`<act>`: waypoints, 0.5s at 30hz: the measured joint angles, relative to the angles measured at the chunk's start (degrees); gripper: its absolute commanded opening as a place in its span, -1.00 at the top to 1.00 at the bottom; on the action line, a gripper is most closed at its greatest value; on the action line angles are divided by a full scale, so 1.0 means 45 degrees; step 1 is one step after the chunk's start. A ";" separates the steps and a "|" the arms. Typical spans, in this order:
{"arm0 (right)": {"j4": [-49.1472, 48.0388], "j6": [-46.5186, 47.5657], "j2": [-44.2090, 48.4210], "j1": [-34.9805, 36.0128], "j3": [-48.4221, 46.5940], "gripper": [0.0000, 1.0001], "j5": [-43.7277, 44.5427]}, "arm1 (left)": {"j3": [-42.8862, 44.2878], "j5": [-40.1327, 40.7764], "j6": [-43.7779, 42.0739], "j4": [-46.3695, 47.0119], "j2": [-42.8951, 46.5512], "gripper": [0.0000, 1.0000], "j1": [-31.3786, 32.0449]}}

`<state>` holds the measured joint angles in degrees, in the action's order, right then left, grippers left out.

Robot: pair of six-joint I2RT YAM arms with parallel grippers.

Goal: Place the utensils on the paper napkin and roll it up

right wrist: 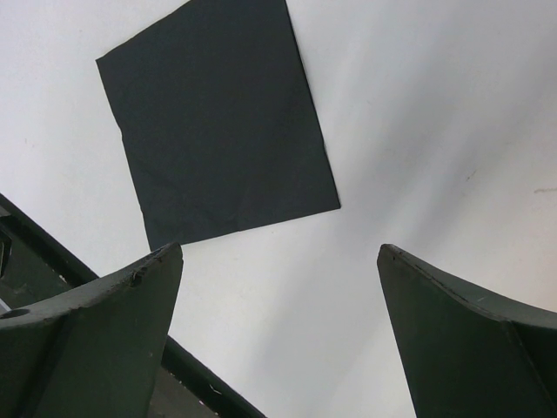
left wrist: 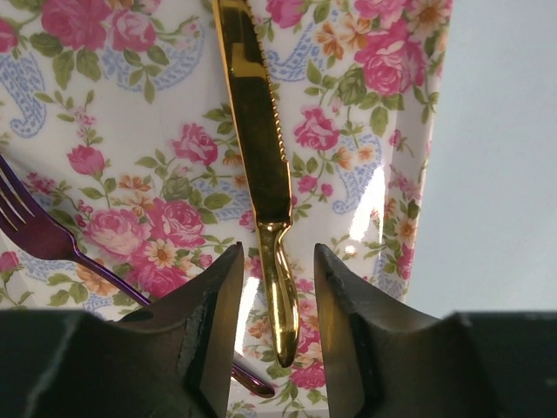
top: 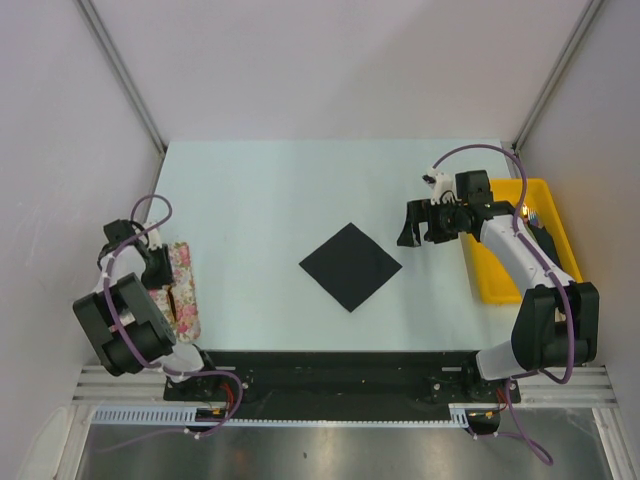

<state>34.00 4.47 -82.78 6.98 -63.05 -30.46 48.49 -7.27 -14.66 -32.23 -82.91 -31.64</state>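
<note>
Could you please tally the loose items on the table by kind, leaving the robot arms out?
Black napkin: 1
Gold knife: 1
Purple fork: 1
Floral tray: 1
Yellow bin: 1
Total: 5. Anything lying inside the bin is too small to count.

Flat paper napkin lies beyond spread fingers.
</note>
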 measured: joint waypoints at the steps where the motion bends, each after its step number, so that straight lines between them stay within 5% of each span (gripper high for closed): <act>1: 0.0000 0.0000 0.0000 -0.0010 0.0010 -0.99 0.0000 | 0.0000 0.0073 0.0053 0.0019 -0.0092 0.17 0.0000; 15: -0.0005 0.0000 -0.0005 -0.0034 0.0019 -1.00 0.0000 | -0.0029 0.0719 0.0146 0.0345 -0.1103 0.47 0.0000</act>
<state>33.98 4.47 -82.81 6.83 -62.96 -30.46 48.36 -4.03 -14.00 -30.68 -87.88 -31.64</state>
